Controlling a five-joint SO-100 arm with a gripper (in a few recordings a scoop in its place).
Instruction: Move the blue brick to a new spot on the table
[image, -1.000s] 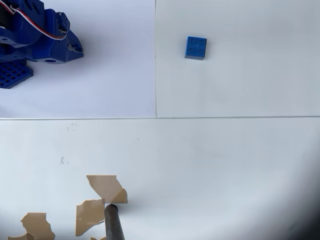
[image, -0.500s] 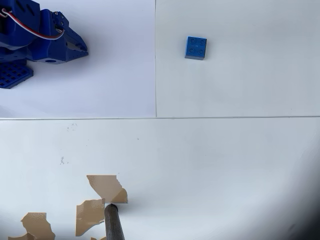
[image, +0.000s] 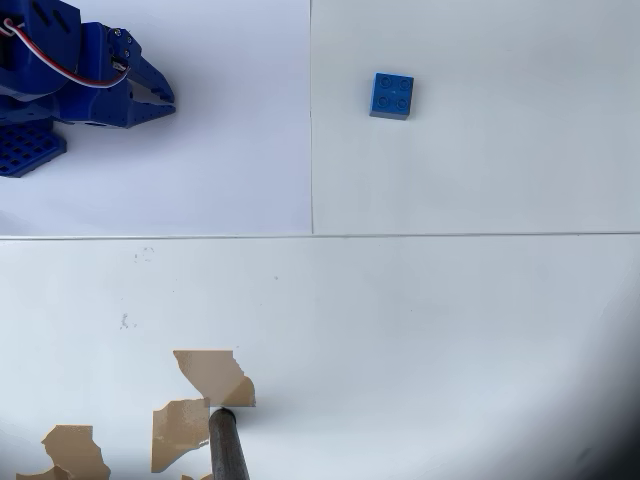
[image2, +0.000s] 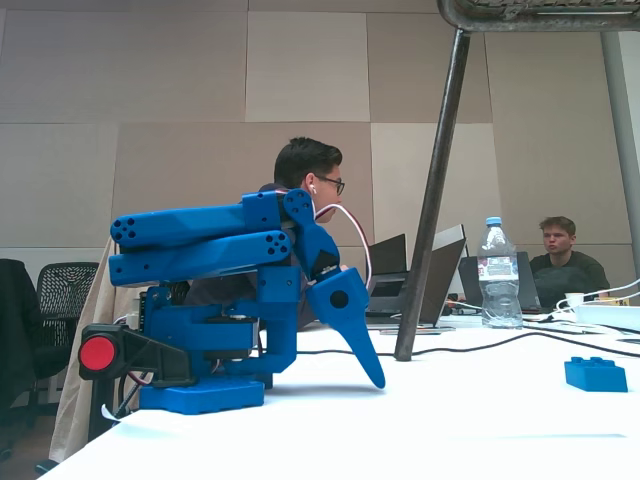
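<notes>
In the overhead view the tool sits at far left over the paper sheet, its jaws drawn narrow and holding nothing. The brick lies well apart to its right on the white desk. Torn tape marks the near left. In the fixed view the tool points down above the desk, the brick far right; people sit behind, beside a bottle.

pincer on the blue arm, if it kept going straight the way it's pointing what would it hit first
Probably the white table. In the fixed view the blue two-finger pincer slants down, its tip just above the surface. The small blue plastic brick sits well beyond, likely off its line.
</notes>
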